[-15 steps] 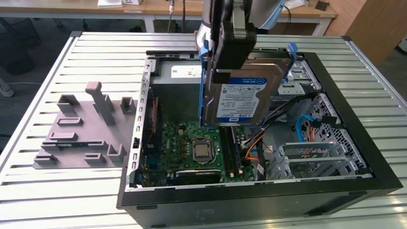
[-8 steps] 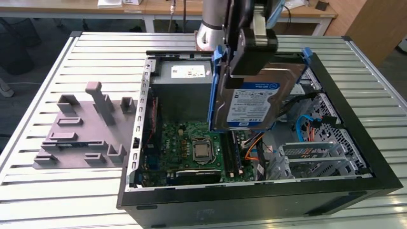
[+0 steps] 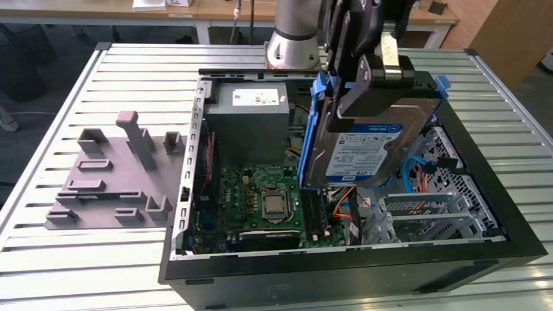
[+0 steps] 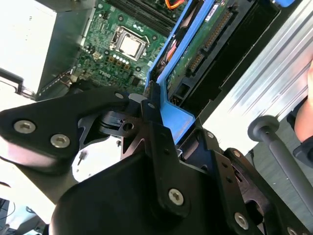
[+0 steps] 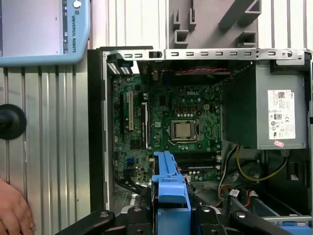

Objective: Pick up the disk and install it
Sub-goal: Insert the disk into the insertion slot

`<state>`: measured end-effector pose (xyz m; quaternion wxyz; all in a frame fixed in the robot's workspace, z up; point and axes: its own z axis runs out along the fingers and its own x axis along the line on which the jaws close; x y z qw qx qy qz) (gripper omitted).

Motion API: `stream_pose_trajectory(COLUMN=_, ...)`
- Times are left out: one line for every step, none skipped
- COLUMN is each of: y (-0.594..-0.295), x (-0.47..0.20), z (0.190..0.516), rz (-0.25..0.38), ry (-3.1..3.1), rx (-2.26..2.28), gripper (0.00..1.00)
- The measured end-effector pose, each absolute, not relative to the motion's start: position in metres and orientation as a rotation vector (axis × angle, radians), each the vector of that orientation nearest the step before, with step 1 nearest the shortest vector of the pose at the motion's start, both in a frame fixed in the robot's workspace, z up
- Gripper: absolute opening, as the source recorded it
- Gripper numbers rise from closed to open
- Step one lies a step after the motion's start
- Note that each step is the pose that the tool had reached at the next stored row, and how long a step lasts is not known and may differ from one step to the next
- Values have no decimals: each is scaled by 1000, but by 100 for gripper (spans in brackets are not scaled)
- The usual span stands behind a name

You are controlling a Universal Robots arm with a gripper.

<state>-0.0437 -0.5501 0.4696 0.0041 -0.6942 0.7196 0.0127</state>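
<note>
The disk (image 3: 361, 150), a silver-grey drive with a blue-and-white label and blue side rails, hangs tilted on edge above the open computer case (image 3: 346, 265). It sits over the case's middle, toward the exterior view's right. My gripper (image 3: 379, 83) is shut on its upper end. In the second wrist view the black fingers (image 4: 146, 122) clamp the blue rail (image 4: 175, 116), and the case's green motherboard shows beyond it. In the first wrist view the blue rail (image 5: 168, 188) juts out from the gripper (image 5: 168, 221) over the motherboard.
Inside the case lie the grey power-supply box (image 3: 250, 120), the green motherboard (image 3: 259, 201) and a silver drive cage (image 3: 432, 214) with orange and blue cables. A grey fixture plate (image 3: 112, 175) lies on the slatted table. A hand (image 5: 12, 213) and a pendant (image 5: 44, 29) are beside the case.
</note>
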Motion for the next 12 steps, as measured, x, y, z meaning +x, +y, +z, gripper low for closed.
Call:
stream_pose_trajectory(y=-552, x=-43, z=469, rz=40, ry=2255, rx=-2175, gripper=37)
stream_pose_trajectory(y=-554, x=-42, z=469, rz=40, ry=2255, rx=-2175, gripper=37)
stream_pose_trajectory(y=-556, x=-42, z=469, rz=40, ry=2255, rx=-2175, gripper=37)
stream_pose_trajectory(y=-558, x=-41, z=469, rz=40, ry=2255, rx=-2175, gripper=37)
stream_pose_trajectory(y=-560, x=-40, z=469, rz=40, ry=2255, rx=-2175, gripper=37)
stream_pose_trajectory(y=-561, x=-39, z=469, rz=40, ry=2255, rx=-2175, gripper=37)
stream_pose_trajectory(y=-562, x=-37, z=469, rz=40, ry=2255, rx=-2175, gripper=37)
stream_pose_trajectory(y=-563, x=-36, z=469, rz=40, ry=2255, rx=-2175, gripper=37)
stream_pose_trajectory(y=-564, x=-34, z=469, rz=40, ry=2255, rx=-2175, gripper=37)
stream_pose_trajectory(y=-565, x=-33, z=468, rz=40, ry=2255, rx=-2175, gripper=37)
stream_pose_trajectory(y=-565, x=-31, z=468, rz=40, ry=2255, rx=-2175, gripper=37)
stream_pose_trajectory(y=-565, x=-30, z=468, rz=40, ry=2255, rx=-2175, gripper=37)
